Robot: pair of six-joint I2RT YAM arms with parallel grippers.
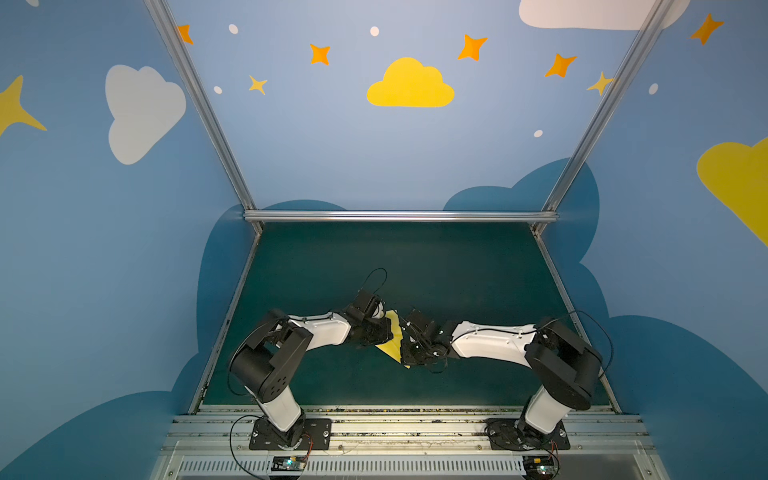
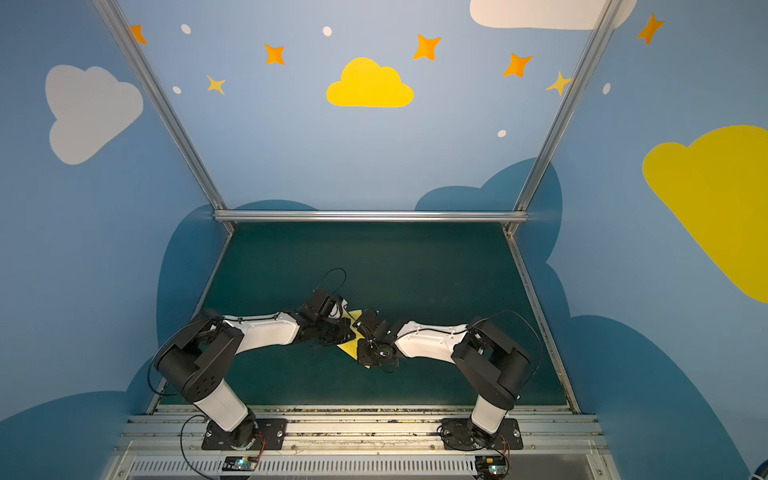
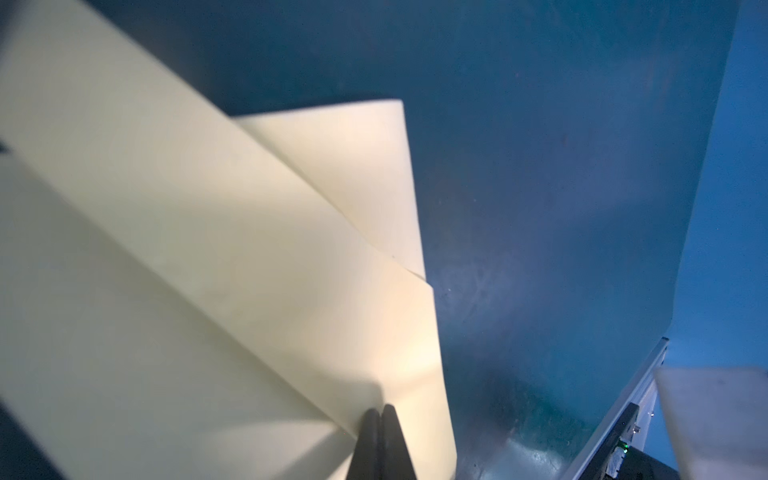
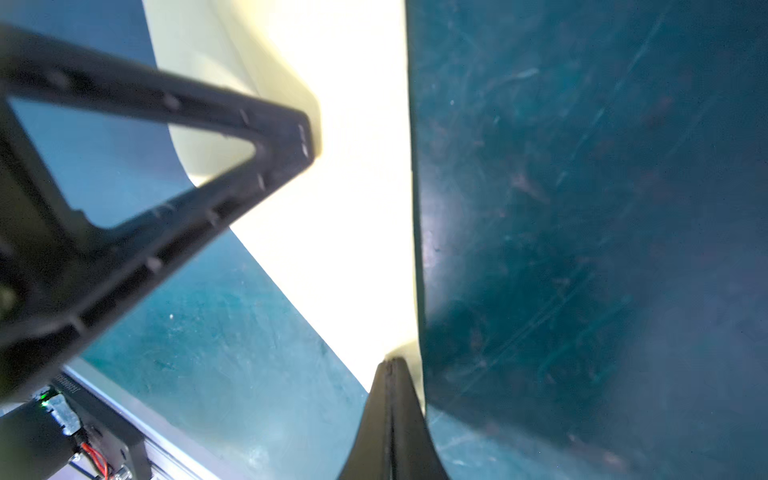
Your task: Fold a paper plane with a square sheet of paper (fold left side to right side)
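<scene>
Look at the thin, part-folded pale yellow paper (image 1: 392, 347) in the middle of the flat dark green mat (image 1: 415, 266). Sits right between two claws, touching both. Runs its long way from the far side to the near side, and seems to end in a point at the near end.

Now find the black left claw (image 3: 380, 411). Pressed tight together, and looks to be pressing down on the folded paper. Then find the black right claw (image 4: 392, 365). Also pressed tight together, with its tip right at the straight long edge. Hard to tell if pinching a layer or just pushing down.

For the next fold, probably need to carry the left flap over to the right, across that long line. No picking one arm as nearer: both at the paper, one on each side.

In both top views, only a small yellow wedge (image 2: 351, 347) to see, mostly hidden by the claws. From the left wrist, easy to see layers stacked and lifted off the mat. From the right wrist, can see the left claw (image 4: 305, 141) with the paper under its tip.
</scene>
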